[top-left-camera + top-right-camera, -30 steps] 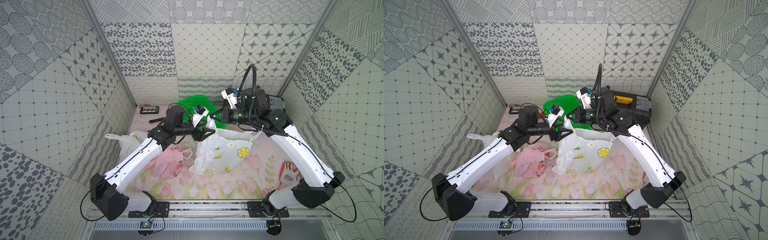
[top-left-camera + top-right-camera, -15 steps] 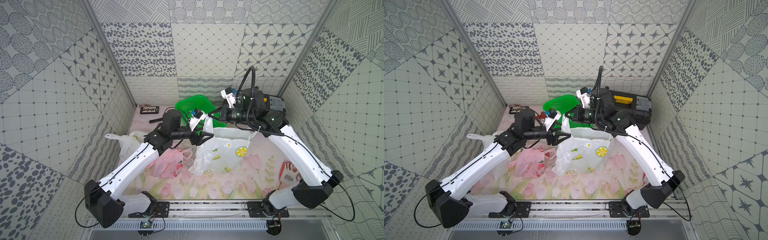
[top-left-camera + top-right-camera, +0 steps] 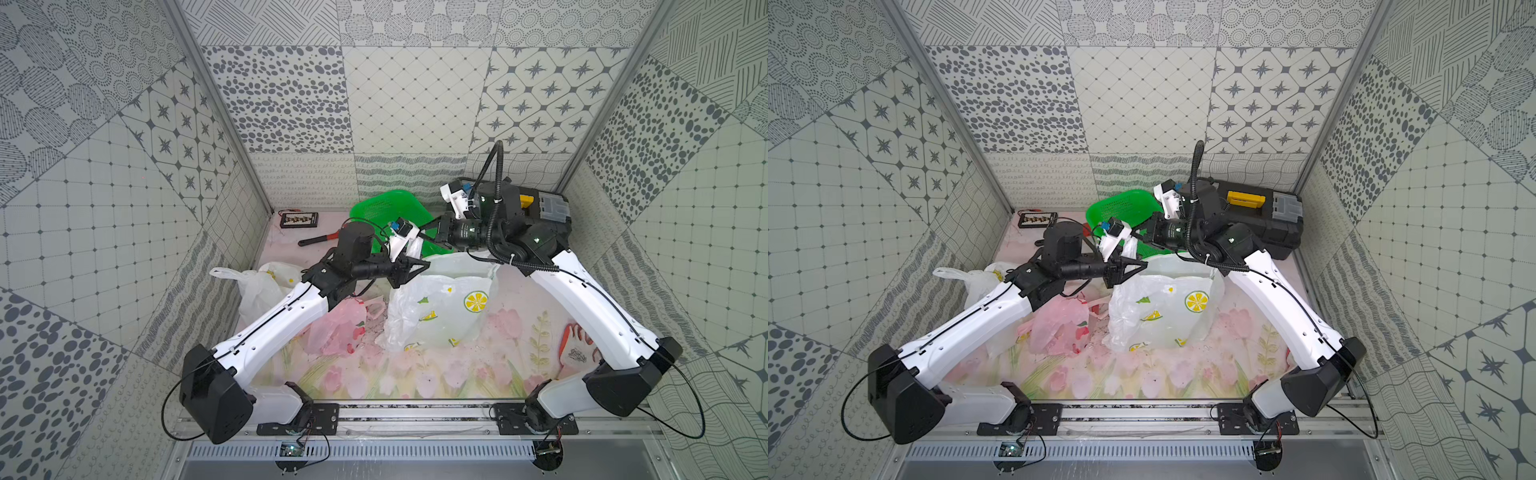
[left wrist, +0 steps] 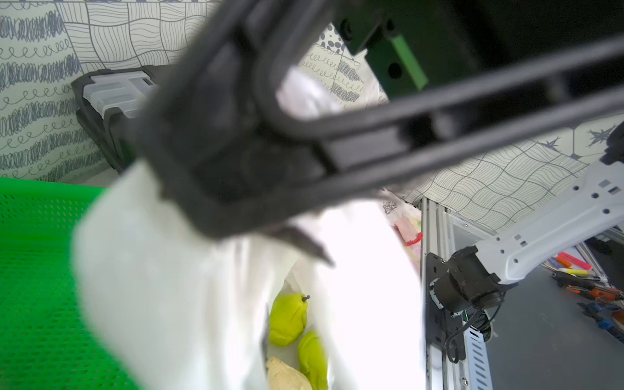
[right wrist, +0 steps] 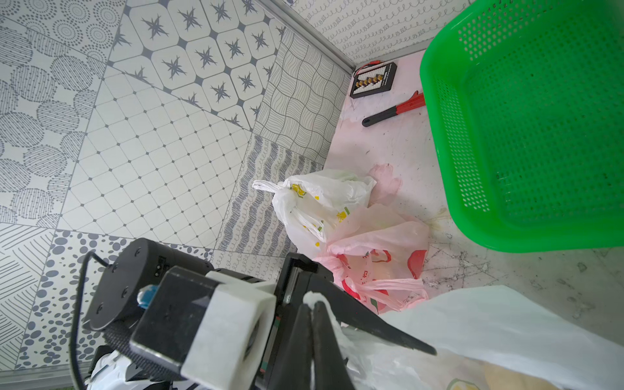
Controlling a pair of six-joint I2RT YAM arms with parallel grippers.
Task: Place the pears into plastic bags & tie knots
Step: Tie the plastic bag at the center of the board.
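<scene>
Since half a second earlier, the left gripper (image 3: 422, 265) had been brought forward again to the raised rim of the lemon-print bag (image 3: 449, 307), just below and beside the right gripper (image 5: 311, 310). The right gripper's jaws were pressed together on a white strip of that bag's handle, by which the bag's mouth was held up. The left gripper's tips were seen at the bag's rim. Whether plastic was pinched there, between the partly open jaws, could not be told, since the wrist view was blurred at that spot. Pears (image 4: 288, 319) were seen inside the open bag, beneath both grippers: two yellow-green ones with a pale one beside them. A pink bag (image 3: 336, 328) lay slumped below the left gripper's wrist, and a second white bag (image 3: 257, 286) was found farther back along that arm. A green basket (image 3: 386, 208) stood just behind the two grippers.
</scene>
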